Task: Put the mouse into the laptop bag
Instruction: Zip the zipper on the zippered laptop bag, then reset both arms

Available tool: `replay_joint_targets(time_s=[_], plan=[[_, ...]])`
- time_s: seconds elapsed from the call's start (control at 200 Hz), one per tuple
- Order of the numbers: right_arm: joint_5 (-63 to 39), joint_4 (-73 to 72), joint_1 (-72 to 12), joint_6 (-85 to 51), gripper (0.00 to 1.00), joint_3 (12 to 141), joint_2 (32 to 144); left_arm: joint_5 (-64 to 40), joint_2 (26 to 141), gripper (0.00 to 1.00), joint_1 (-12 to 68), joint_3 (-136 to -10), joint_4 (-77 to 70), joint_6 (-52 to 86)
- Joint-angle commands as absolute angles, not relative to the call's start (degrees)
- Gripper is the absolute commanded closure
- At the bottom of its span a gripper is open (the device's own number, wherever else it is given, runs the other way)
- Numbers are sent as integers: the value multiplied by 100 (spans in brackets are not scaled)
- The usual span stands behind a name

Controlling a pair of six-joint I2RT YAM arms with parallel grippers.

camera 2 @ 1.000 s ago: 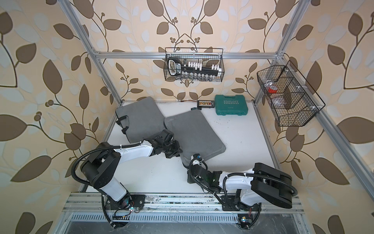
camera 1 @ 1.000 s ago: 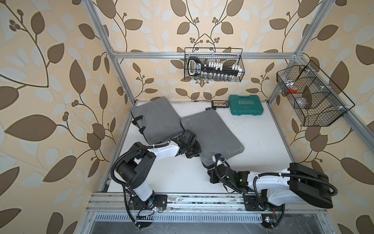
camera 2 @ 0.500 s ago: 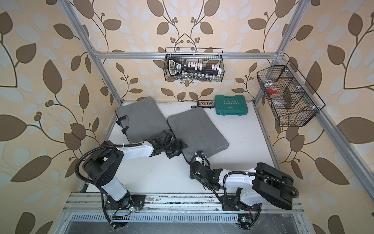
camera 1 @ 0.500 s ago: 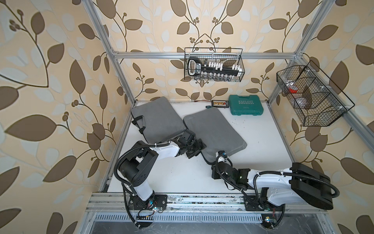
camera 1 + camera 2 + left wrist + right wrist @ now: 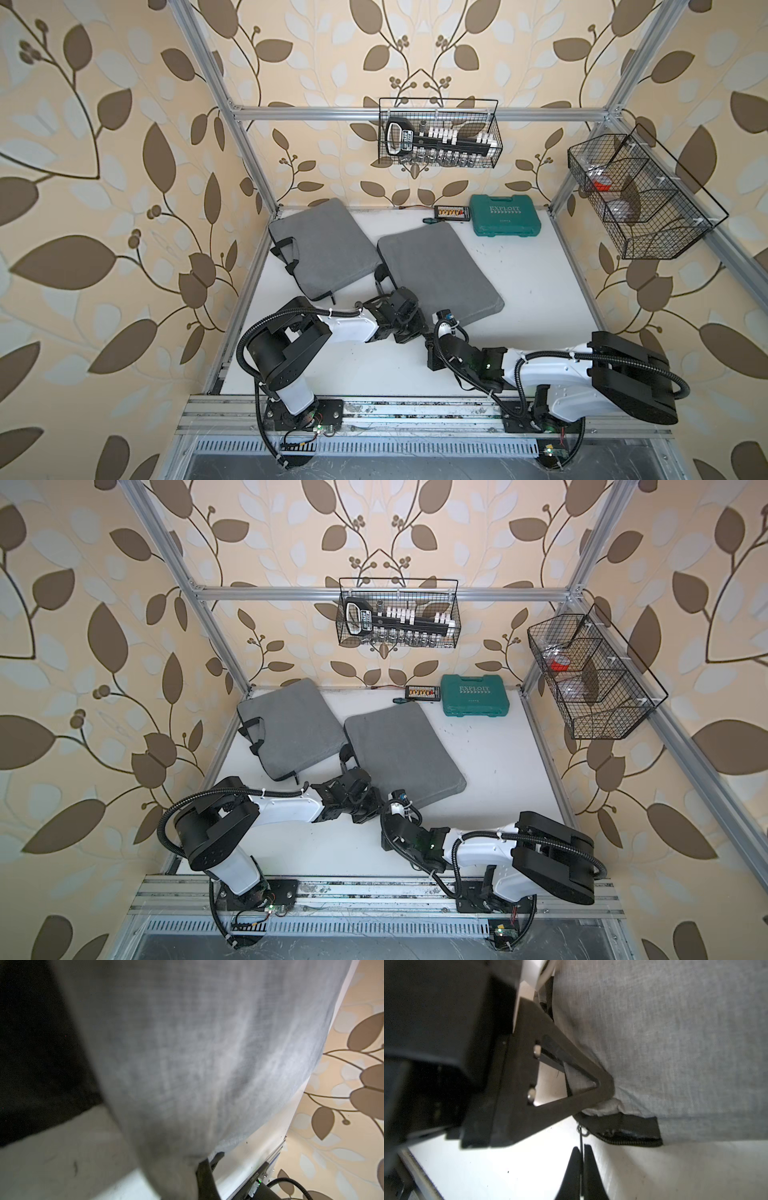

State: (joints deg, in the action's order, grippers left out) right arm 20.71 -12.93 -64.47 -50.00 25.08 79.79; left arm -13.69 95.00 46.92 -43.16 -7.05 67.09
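The mouse is out of view. The grey laptop bag [image 5: 436,274] [image 5: 403,754] lies flat in the middle of the table. My left gripper [image 5: 411,322] [image 5: 365,798] is shut on the fabric at its near corner; in the right wrist view, its triangular finger [image 5: 571,1076] presses the grey cloth [image 5: 675,1043]. The left wrist view is filled by the bag [image 5: 207,1043], with my left gripper [image 5: 197,1178] clamped on its edge. My right gripper [image 5: 580,1149] [image 5: 432,338] is shut on the thin zipper pull [image 5: 580,1136] at the black zipper end [image 5: 629,1134].
A second grey bag with black handles [image 5: 320,245] lies at the back left, touching the first. A green tool case [image 5: 505,216] and a small bit holder [image 5: 449,212] sit by the back wall. Wire baskets [image 5: 440,137] [image 5: 636,199] hang on the frame.
My left gripper opened briefly and shut again on the bag's near corner. The bag's near edge drew back a little from the front. The right gripper stayed shut on the zipper pull.
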Motion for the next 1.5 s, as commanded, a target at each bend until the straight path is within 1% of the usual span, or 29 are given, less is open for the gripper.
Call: replay_joint_targets(time_s=[0.0, 0.145, 0.41, 0.445, 0.475, 0.505, 0.525, 0.545, 0.56, 0.61, 0.63, 0.73, 0.8, 0.85, 0.885, 0.93, 0.96, 1.015, 1.045, 1.08, 1.105, 1.155, 1.22, 1.265, 1.32, 1.39, 1.455, 1.48, 1.495], plan=[[2068, -1058, -6009, -5398, 100, 2251, 7868, -658, 9278, 100, 4568, -4420, -85, 6639], [2145, -901, -5528, -5614, 100, 1863, 7544, -558, 8976, 100, 4500, -4421, 179, 6557], [2165, -466, -5467, -5810, 100, 2137, 7633, -580, 8846, 100, 4408, -4435, 187, 6443], [2094, -501, -5454, -5794, 100, 2183, 7668, -587, 8874, 86, 4399, -4470, 243, 6434], [2054, -534, -5458, -5784, 99, 2227, 7691, -589, 8907, 60, 4395, -4503, 286, 6429], [2016, -538, -5464, -5805, 81, 2252, 7684, -597, 8915, 32, 4386, -4516, 311, 6410], [1993, -509, -5462, -5831, 67, 2278, 7664, -597, 8908, 16, 4384, -4530, 341, 6395], [1987, -456, -5465, -5869, 48, 2306, 7625, -589, 8885, 4, 4377, -4546, 386, 6363], [1995, -384, -5467, -5899, 35, 2332, 7586, -575, 8853, 2, 4369, -4556, 427, 6326], [2075, -18, -5459, -6086, 6, 2452, 7375, -373, 8653, 1, 4359, -4639, 734, 6125], [2147, 164, -5458, -6148, 1, 2523, 7269, -202, 8525, 1, 4357, -4688, 895, 6008], [2407, 1080, -5245, -6420, 0, 2887, 6657, 1073, 7650, 1, 4271, -5007, 2116, 5452], [2730, 2095, -4850, -6840, 0, 3255, 6315, 2469, 7115, 1, 4156, -5175, 2900, 5138], [3035, 2552, -4615, -6850, 1, 3594, 6092, 2900, 6732, 1, 3920, -5128, 2835, 4529], [3725, 2519, -4590, -6739, 0, 3655, 5913, 3038, 6515, 1, 3733, -4935, 2331, 3776], [4588, 2131, -4590, -6371, 1, 3531, 5706, 3440, 6320, 1, 3572, -4540, 1809, 2892], [5199, 1519, -4584, -5729, 0, 3311, 5575, 3914, 6218, 3, 3508, -4315, 1489, 2387], [5987, -657, -4526, -3266, 0, 2631, 5439, 5183, 6093, 1, 3391, -3860, 753, 1790], [6065, -1946, -4387, -1822, 0, 2142, 5486, 5474, 6038, 1, 3249, -3448, -18, 1204], [5735, -3240, -4021, -860, 0, 1672, 5648, 5299, 5999, 1, 2928, -2966, -989, 504], [5394, -4063, -3485, -535, 1, 1423, 5828, 5036, 5994, 1, 2609, -2724, -1381, 415], [4874, -3408, -2771, -878, 1, 1703, 6002, 4529, 6089, 1, 1905, -2239, -1887, 690], [4236, -4773, -2071, -449, 1, 1392, 6474, 4404, 6543, 1, 1356, -1706, -2909, 1099], [3738, -5338, -1600, -210, 1, 1241, 6870, 4522, 6928, 1, 1262, -1593, -3663, 781], [3684, -5706, -1184, -593, 1, 1266, 7529, 4413, 7090, 1, 1248, -1902, -3221, 790], [3408, -5432, -1182, -274, 1, 1669, 7958, 4213, 7492, 1, 1202, -1820, -4147, 488], [3037, -6781, -941, 19, 1, 1393, 8553, 2733, 8193, 1, 628, -1608, -5423, 295], [3082, -6953, -859, -66, 0, 1372, 8614, 2529, 8374, 1, 607, -1853, -4974, 211], [3026, -6527, -802, -228, 0, 1415, 8489, 2222, 8356, 1, 602, -2061, -4356, 220]])
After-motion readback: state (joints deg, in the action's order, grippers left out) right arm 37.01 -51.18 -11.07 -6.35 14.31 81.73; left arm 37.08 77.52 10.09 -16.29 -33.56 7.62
